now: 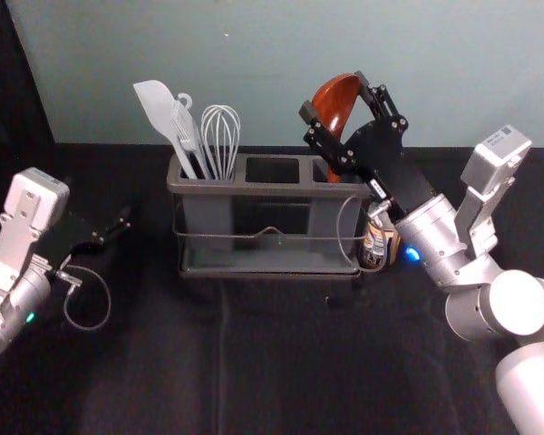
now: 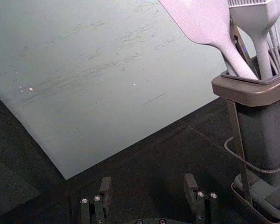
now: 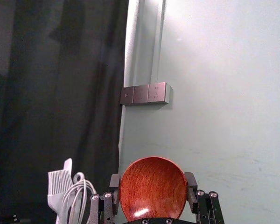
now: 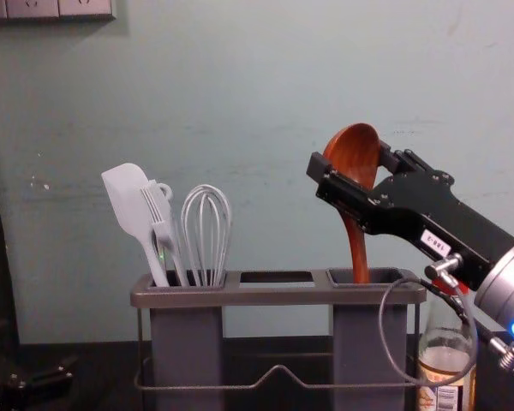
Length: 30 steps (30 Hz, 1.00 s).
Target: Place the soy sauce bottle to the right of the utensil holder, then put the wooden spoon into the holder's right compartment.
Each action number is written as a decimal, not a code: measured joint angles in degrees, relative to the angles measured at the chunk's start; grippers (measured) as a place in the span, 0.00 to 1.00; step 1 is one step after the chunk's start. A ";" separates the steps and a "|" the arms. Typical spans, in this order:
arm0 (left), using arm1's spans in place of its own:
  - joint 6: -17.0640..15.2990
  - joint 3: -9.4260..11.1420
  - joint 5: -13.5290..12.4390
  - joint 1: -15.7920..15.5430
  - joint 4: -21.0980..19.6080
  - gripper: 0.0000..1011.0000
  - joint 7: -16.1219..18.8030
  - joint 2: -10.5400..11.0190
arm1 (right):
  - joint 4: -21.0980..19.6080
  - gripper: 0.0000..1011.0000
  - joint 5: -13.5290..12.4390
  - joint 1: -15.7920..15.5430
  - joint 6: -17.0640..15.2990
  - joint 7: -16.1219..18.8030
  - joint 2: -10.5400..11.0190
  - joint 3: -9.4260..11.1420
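My right gripper [image 1: 344, 118] is shut on the bowl of the wooden spoon [image 1: 335, 98], above the right end of the utensil holder [image 1: 265, 189]. In the chest view the spoon [image 4: 355, 158] hangs bowl up, its handle tip at the opening of the right compartment. The right wrist view has the bowl [image 3: 153, 189] between both fingers of my right gripper [image 3: 153, 186]. The soy sauce bottle [image 4: 445, 364] stands just right of the holder, partly behind the gripper's cable. My left gripper [image 1: 113, 231] is left of the holder; in its wrist view the gripper [image 2: 148, 191] is open and empty.
A white spatula [image 4: 128, 201], a brush [image 4: 161, 224] and a whisk [image 4: 206, 231] stand in the holder's left compartment. The middle compartment [image 4: 277, 277] lies between the other two. Behind the table rises a pale wall [image 1: 272, 63].
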State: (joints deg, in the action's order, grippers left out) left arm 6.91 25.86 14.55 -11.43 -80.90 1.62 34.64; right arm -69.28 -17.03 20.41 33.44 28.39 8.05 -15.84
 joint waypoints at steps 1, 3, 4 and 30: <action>0.00 0.00 0.00 0.00 0.00 0.99 0.00 0.00 | 0.03 0.83 0.03 -0.05 0.01 0.00 -0.01 0.01; 0.00 0.00 0.00 0.00 0.00 0.99 0.00 0.00 | 0.13 0.83 0.12 -0.13 0.03 0.02 -0.03 0.02; 0.00 0.00 0.00 0.00 0.00 0.99 0.00 0.00 | 0.23 0.83 0.19 -0.17 0.07 0.04 -0.05 0.03; 0.00 0.00 0.00 0.00 0.00 0.99 0.00 0.00 | 1.29 0.95 0.19 -1.12 0.77 0.47 -0.51 0.51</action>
State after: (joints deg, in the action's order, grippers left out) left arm 6.91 25.86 14.55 -11.43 -80.90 1.62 34.65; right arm -67.99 -16.84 19.29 34.22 28.85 7.54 -15.32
